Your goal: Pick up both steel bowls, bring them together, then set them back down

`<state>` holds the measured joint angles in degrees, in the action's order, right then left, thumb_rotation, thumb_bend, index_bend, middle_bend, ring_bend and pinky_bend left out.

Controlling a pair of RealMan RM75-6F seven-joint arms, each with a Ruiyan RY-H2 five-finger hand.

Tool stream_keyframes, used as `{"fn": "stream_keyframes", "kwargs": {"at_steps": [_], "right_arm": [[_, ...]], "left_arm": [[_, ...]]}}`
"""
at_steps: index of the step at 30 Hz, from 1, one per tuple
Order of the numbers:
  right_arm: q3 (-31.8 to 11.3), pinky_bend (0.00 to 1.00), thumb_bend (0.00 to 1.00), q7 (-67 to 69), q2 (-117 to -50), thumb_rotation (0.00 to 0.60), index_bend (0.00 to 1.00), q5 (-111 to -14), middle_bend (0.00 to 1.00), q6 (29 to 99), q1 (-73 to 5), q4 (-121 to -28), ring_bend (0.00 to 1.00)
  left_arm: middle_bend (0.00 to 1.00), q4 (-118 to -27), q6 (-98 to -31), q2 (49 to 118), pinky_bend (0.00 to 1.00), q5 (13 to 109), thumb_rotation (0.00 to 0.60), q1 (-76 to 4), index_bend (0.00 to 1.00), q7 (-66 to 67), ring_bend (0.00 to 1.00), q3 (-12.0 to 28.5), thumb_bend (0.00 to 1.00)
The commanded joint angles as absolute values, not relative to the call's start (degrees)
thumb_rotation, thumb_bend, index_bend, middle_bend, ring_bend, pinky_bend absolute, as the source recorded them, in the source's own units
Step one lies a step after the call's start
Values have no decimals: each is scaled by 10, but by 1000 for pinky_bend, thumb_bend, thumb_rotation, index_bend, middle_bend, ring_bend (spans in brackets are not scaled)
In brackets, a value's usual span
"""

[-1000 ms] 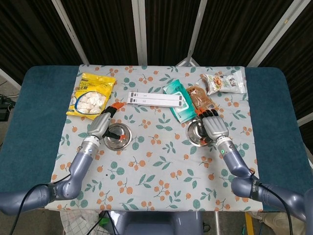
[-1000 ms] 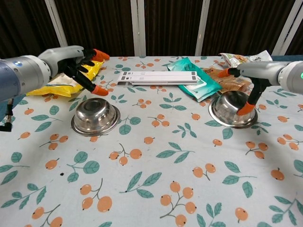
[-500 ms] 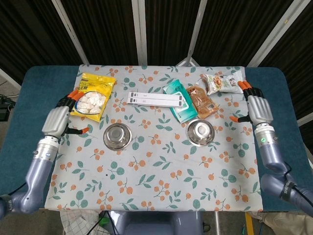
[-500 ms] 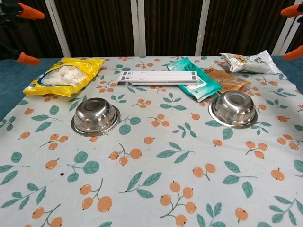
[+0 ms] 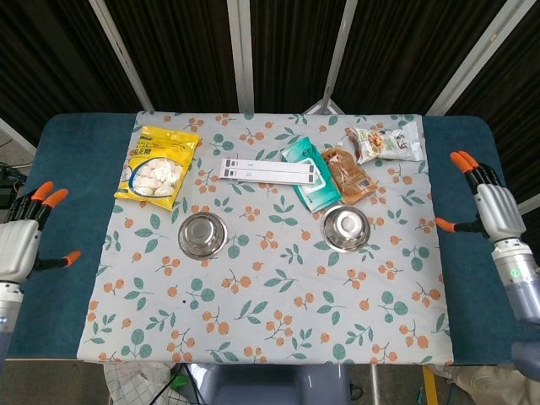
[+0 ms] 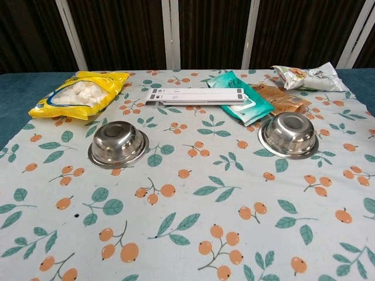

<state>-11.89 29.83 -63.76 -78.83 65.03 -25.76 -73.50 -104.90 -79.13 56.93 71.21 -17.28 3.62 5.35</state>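
Observation:
Two steel bowls stand upside down on the flowered cloth, well apart. The left bowl (image 5: 202, 235) (image 6: 118, 144) sits left of centre, the right bowl (image 5: 345, 228) (image 6: 289, 134) right of centre. My left hand (image 5: 23, 245) hangs at the far left over the blue table edge, fingers spread and holding nothing. My right hand (image 5: 489, 207) is at the far right edge, fingers also spread and empty. Both hands are far from the bowls. The chest view shows neither hand.
Behind the bowls lie a yellow snack bag (image 5: 158, 164) (image 6: 80, 93), a white strip (image 5: 270, 171) (image 6: 196, 96), a teal wipes pack (image 5: 309, 173) (image 6: 246, 100), a brown packet (image 5: 347, 173) and a pale snack bag (image 5: 387, 141) (image 6: 307, 76). The cloth (image 5: 270, 321) covers a blue table (image 5: 72, 211).
Both hands let go of the bowls and drew outward, from the bowls a second ago to the table's side edges now. The bowls have stayed in place.

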Motion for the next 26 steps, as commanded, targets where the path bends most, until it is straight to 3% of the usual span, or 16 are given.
{"fn": "stream_keyframes", "kwargs": {"at_steps": [1, 7, 13, 18, 26], "right_arm": [[-83, 0, 65, 276, -599, 600, 106, -834, 0, 722, -202, -770, 94], [-46, 0, 65, 189, -580, 600, 106, -880, 5, 833, -128, -829, 94], [2, 0, 65, 141, -576, 600, 106, -928, 10, 893, -71, -866, 94], [17, 0, 65, 100, -573, 600, 106, -948, 11, 908, -52, -879, 94], [18, 0, 65, 63, -552, 600, 106, -934, 15, 919, -29, -918, 94]], "left_arm": [[0, -1044, -840, 543, 31, 785, 600, -119, 154, -8, 0, 7, 0], [0, -1053, -921, 529, 31, 888, 600, -50, 154, -59, 0, -44, 0], [0, -1033, -986, 559, 31, 961, 600, 13, 154, -28, 0, -82, 0], [0, -985, -1044, 615, 31, 983, 600, 43, 155, 31, 0, -60, 0], [0, -970, -1023, 624, 31, 979, 600, 39, 160, 14, 0, -51, 0]]}}
